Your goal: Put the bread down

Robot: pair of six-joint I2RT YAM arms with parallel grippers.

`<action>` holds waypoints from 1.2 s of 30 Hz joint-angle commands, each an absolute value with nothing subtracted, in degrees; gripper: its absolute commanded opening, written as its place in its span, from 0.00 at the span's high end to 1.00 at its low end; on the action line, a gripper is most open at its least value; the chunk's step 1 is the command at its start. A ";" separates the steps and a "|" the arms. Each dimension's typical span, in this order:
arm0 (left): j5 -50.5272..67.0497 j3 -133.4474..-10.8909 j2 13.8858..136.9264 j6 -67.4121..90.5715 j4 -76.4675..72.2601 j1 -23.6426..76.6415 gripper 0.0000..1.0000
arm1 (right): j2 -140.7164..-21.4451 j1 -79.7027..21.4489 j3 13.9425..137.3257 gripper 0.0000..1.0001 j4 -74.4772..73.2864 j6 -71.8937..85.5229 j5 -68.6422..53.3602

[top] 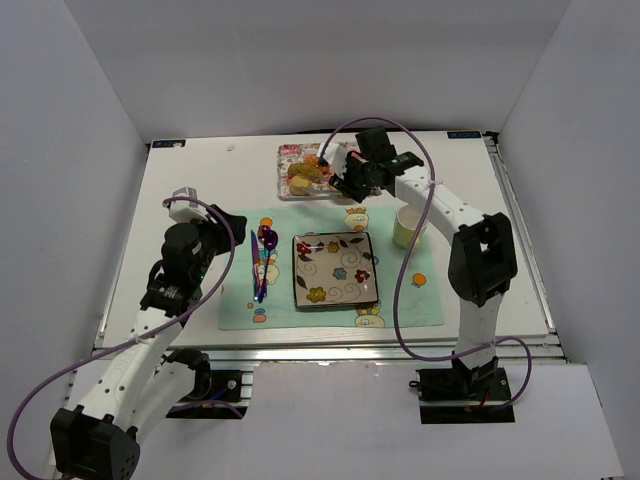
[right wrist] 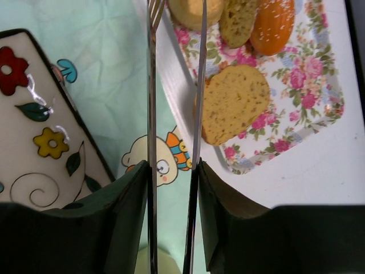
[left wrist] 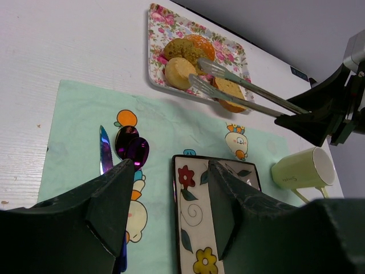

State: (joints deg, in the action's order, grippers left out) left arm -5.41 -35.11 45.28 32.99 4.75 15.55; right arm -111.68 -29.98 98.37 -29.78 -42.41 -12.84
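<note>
Several breads lie on a floral tray (top: 285, 187) at the back: a pale round bun (left wrist: 179, 71), an orange bun (left wrist: 199, 44) and a cut slice (right wrist: 234, 103). My right gripper (top: 352, 180) is shut on metal tongs (left wrist: 245, 94), one arm against each finger (right wrist: 128, 200). The tongs' arms stand apart, with their tips at one edge of the round bun over the tray. The flowered square plate (top: 335, 270) on the mint placemat holds nothing. My left gripper (left wrist: 168, 171) is open and empty above the placemat, left of the plate.
A purple spoon (left wrist: 132, 145) and a knife (left wrist: 105, 151) lie on the placemat (top: 400, 305) left of the plate. A pale green cup (top: 408, 226) stands right of the plate, under my right arm. White walls enclose the table.
</note>
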 commanded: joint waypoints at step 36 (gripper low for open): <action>-5.62 -34.98 46.67 33.05 3.87 15.47 0.36 | -119.09 -30.94 101.78 0.70 -25.31 -41.31 -8.79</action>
State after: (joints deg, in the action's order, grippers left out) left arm -5.39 -35.11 47.46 33.01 4.34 15.55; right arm -119.24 -30.50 100.71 -25.85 -41.08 -9.28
